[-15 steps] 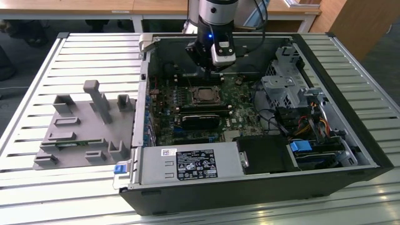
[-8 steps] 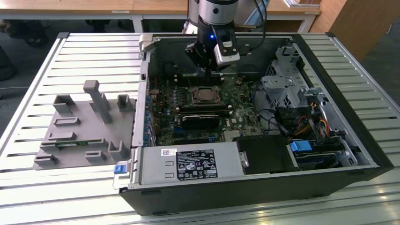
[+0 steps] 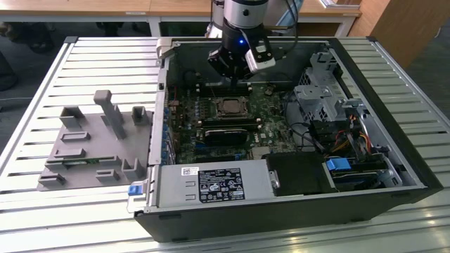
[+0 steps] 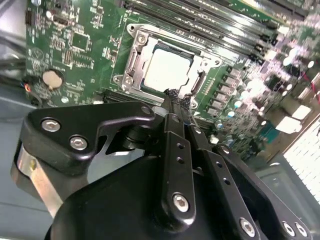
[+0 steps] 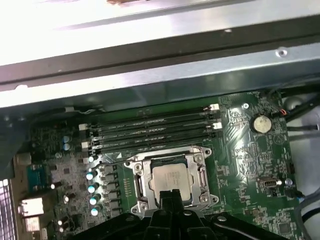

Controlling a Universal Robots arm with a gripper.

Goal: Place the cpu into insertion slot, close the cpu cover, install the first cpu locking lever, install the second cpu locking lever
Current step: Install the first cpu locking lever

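While the hand [image 4: 176, 97] is held closed on nothing, the cpu [image 4: 167, 70] is seen just beyond its fingertips, seated in the insertion slot [image 4: 124, 79] and framed by the cpu cover [image 4: 196, 84].

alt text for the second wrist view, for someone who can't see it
The pale cpu lies flat on a green motherboard, framed by the silver cpu cover. In the foreground the black gripper, fingers shut, points at the cover's near edge. Long black memory slots run beyond the cpu.
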